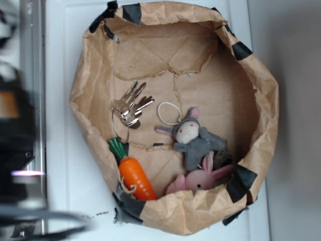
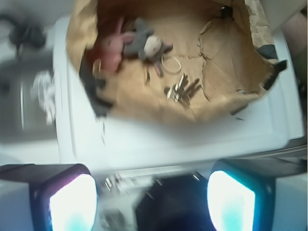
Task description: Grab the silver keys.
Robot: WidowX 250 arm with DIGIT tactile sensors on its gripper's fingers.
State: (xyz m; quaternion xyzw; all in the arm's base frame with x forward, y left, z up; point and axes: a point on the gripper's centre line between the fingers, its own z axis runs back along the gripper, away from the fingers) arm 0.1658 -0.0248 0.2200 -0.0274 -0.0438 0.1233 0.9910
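Exterior view: one bunch of silver keys (image 1: 130,105), two bunnies (image 1: 193,135), one carrot (image 1: 135,176); pincer (image 2: 153,202) released.

Wrist cam's pretty blurry, but you can see the silver keys (image 2: 182,90) lying loose in the brown paper basket (image 2: 144,103), just below the white elastic loop (image 2: 171,63). Grey bunny (image 2: 147,43) and pink bunny (image 2: 113,50) sit up top. Your gripper (image 2: 151,202) is spread wide, well short of the basket.
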